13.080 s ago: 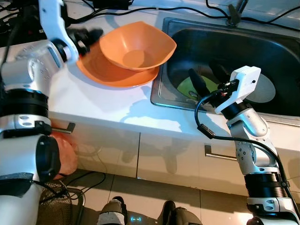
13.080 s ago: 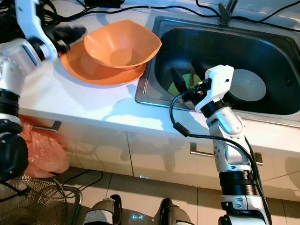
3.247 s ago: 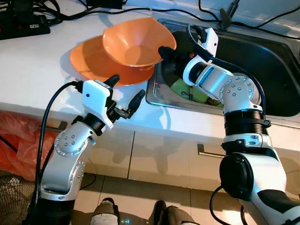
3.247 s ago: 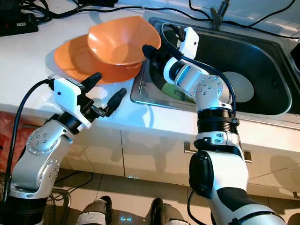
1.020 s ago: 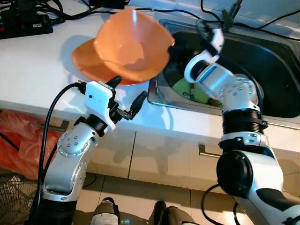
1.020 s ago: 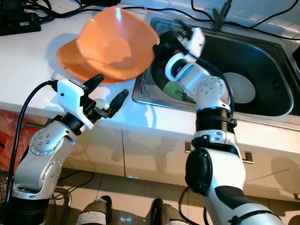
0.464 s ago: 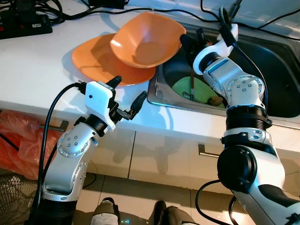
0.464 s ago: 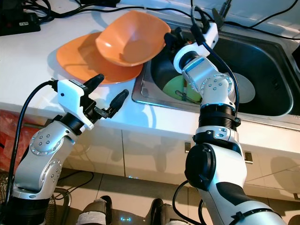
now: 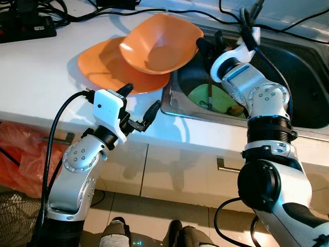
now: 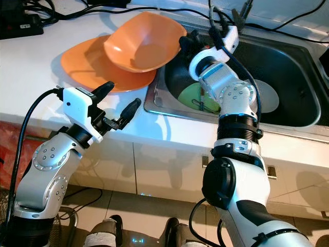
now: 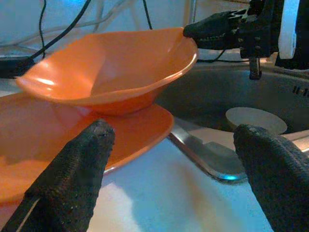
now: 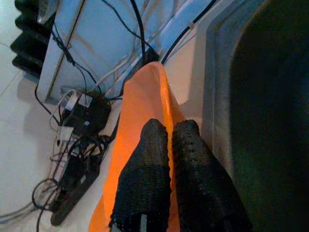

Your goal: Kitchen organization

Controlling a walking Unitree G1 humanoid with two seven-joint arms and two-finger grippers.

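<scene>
Bowl [image 9: 159,43] lower, in right tool [image 9: 201,45]

the orange bowl [image 9: 160,43] sits tilted on the orange plate [image 9: 105,67]. both lie on the counter's [image 9: 36,77] edge by the sink [image 9: 288,62].

My two head eyes look forward and down from above the counter [image 9: 46,67], taking in both my arms, the cabinet fronts and the floor. The right eye sits slightly to the side, so the same scene lies a little leftward in it. Both share the bowl [image 9: 159,43], the plate [image 10: 97,67] and the sink [image 10: 288,82]. My left wrist camera sits low, close over the counter, looking along its fingers [image 11: 72,179] toward the bowl and sink, with my right gripper [image 11: 212,30] beyond. My right wrist camera looks very closely along its fingers [image 12: 145,188] over the bowl rim toward the cables [image 12: 72,145] at the wall.
</scene>
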